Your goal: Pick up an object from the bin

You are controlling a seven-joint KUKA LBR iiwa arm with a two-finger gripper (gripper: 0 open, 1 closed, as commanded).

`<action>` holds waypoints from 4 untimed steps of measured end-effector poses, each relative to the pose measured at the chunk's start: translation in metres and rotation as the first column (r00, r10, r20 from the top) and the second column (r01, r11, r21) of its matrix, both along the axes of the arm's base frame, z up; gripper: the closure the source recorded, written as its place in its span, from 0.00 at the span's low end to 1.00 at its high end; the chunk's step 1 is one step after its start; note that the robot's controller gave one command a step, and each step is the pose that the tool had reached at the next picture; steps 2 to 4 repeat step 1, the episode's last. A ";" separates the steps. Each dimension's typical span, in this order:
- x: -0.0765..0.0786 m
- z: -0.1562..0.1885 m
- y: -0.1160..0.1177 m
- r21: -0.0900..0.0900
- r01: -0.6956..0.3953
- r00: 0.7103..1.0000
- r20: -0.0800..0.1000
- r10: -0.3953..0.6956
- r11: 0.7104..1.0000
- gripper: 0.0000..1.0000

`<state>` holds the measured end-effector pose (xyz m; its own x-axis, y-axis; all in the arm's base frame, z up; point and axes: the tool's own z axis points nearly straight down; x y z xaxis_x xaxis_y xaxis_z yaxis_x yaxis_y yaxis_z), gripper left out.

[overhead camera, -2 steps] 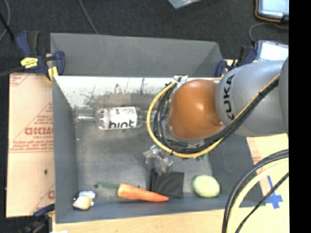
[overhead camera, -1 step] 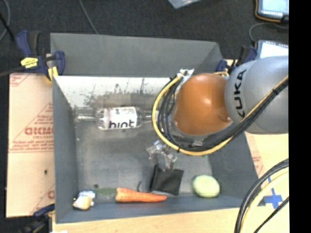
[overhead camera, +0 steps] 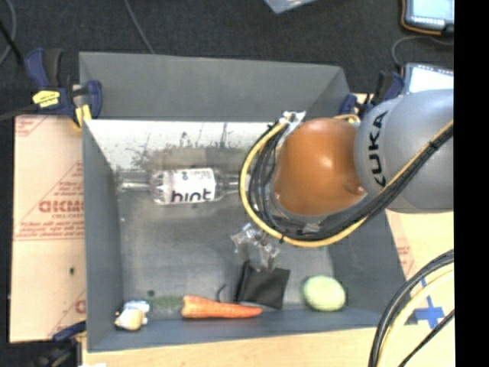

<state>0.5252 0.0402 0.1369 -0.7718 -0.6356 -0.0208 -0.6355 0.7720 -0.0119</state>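
The claw hangs just over a black flat thing at the front of the bin. I cannot tell if the claw is wide or narrow. A carrot and a round green thing lie beside the black thing. A clear bottle at the back says "hint". The arm says "KUKA".

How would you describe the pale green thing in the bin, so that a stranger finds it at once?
Look in the grey bin and follow its front wall, the one nearest the camera, toward the right corner. There, right of the orange carrot and the flat black thing, lies the pale green thing. It alone is round; its neighbours are long or flat.
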 end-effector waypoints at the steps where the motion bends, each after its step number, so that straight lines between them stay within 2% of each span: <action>1: -0.024 0.041 -0.021 -0.001 -0.066 0.998 -0.004 0.066 0.998 1.00; 4: -0.024 0.041 -0.021 -0.001 -0.066 0.998 -0.004 0.066 0.998 1.00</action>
